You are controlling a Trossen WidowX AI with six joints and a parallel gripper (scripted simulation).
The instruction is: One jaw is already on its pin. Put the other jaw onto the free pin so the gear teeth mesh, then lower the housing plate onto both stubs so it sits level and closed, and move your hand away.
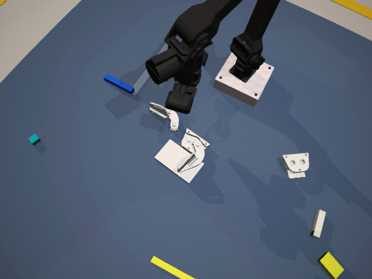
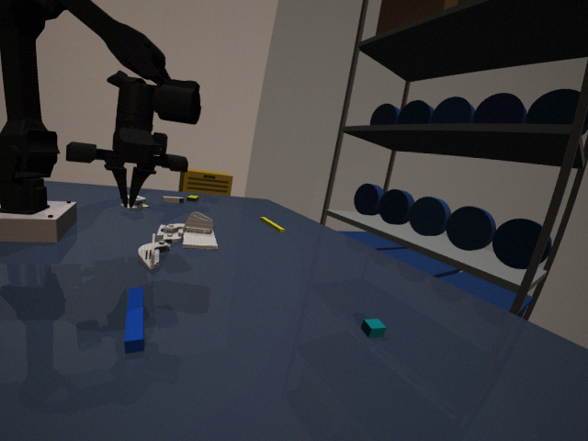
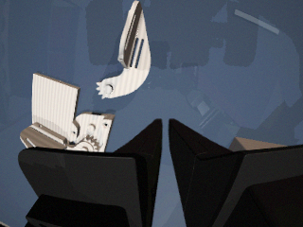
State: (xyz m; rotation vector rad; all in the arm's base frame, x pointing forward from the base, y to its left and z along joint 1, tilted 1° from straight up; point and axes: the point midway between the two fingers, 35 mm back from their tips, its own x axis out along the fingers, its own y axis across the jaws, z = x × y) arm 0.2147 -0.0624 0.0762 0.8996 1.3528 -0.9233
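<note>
Seen from the top view, with clock directions read from the pin plate (image 1: pixel 193 140) (image 2: pixel 165 233) (image 3: pixel 106 124), the end effector (image 1: pixel 180 102) (image 2: pixel 128 204) (image 3: pixel 165 125) hangs at eleven o'clock, pointing downward. Its fingers are almost together, a narrow slit showing between the tips in the wrist view, and it grips nothing. The loose jaw (image 1: pixel 174 117) (image 2: pixel 150 256) (image 3: pixel 144 61) lies between ten and eleven o'clock, near the pin plate but apart from it, its toothed end facing the plate and its broad end farther out. The seated jaw (image 1: pixel 199 157) (image 2: pixel 199 221) (image 3: pixel 44 134) extends toward six o'clock, over part of the striped slab (image 1: pixel 170 153) (image 2: pixel 200 239) (image 3: pixel 54 101), which lies toward seven. The housing plate (image 1: pixel 297 167) (image 2: pixel 141 206) rests well apart, just past three o'clock, its two round holes visible from above; the stubs are not covered by it. The arm's base (image 1: pixel 234 90) (image 2: pixel 63 222) stands at one o'clock. Around these parts on the tabletop (image 1: pixel 104 195) (image 2: pixel 265 370) (image 3: pixel 185 80), a blue bar (image 1: pixel 118 83) (image 2: pixel 134 315) lies at ten o'clock, a teal cube (image 1: pixel 34 139) (image 2: pixel 373 326) at nine, a yellow bar (image 1: pixel 172 267) (image 2: pixel 272 224) near six, and a white block (image 1: pixel 319 222) (image 2: pixel 173 199) at four.
</note>
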